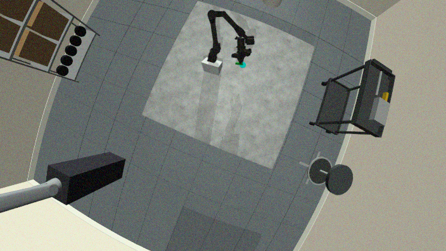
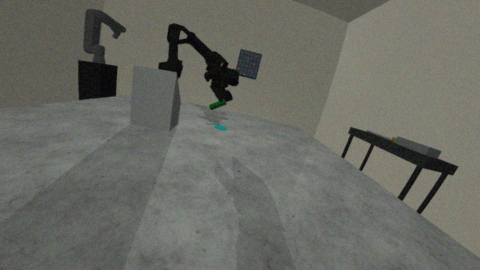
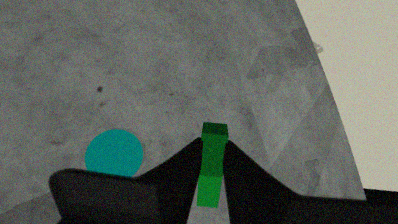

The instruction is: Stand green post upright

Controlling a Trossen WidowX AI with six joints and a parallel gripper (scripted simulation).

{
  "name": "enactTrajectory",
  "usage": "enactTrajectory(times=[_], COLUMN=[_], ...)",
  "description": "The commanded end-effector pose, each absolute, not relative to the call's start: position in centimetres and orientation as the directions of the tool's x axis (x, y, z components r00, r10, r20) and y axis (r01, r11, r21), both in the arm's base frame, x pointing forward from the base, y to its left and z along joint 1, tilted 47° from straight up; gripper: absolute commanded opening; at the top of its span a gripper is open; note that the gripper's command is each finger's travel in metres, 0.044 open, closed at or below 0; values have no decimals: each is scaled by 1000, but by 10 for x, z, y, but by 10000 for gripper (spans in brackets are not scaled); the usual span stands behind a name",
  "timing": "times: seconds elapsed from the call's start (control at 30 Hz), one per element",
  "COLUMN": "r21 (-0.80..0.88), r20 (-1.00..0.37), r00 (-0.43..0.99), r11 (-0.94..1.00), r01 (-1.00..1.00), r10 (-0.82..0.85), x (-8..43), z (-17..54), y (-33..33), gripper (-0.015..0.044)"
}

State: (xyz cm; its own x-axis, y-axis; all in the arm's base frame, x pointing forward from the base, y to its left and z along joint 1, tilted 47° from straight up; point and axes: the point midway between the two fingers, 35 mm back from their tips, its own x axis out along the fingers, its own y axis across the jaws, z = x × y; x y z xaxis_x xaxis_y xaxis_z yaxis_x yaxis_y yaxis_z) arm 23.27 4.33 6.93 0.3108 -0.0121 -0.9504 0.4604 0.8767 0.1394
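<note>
The green post (image 1: 238, 63) (image 2: 217, 104) (image 3: 213, 155) is held in the air above the table top. In the exterior view it is tilted, nearer lying than upright, its left end lower. My gripper (image 2: 223, 101) (image 3: 213, 144) is shut on the post near one end. The cyan circle (image 1: 242, 65) (image 2: 220, 127) (image 3: 114, 152) lies flat on the surface, below the post in the exterior view and to the left of the fingers in the wrist view. The left finger hides a little of its lower edge in the wrist view.
A pale block (image 1: 211, 66) (image 2: 153, 97) stands left of the circle, by the arm's base. A dark cart (image 1: 336, 101) and a round stool (image 1: 339, 179) stand off to the right in the top view. A second, grey arm (image 2: 92, 32) stands in the background of the exterior view.
</note>
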Motion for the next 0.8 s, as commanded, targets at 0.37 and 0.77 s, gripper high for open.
enactTrajectory(times=[0.37, 0.77], r21=[139, 152], r20=[-919, -888], r00=[387, 448], r11=[863, 850], r01=[486, 503], r10=[-70, -106], x=[233, 234], z=[71, 73], y=[42, 43], gripper=[23, 23])
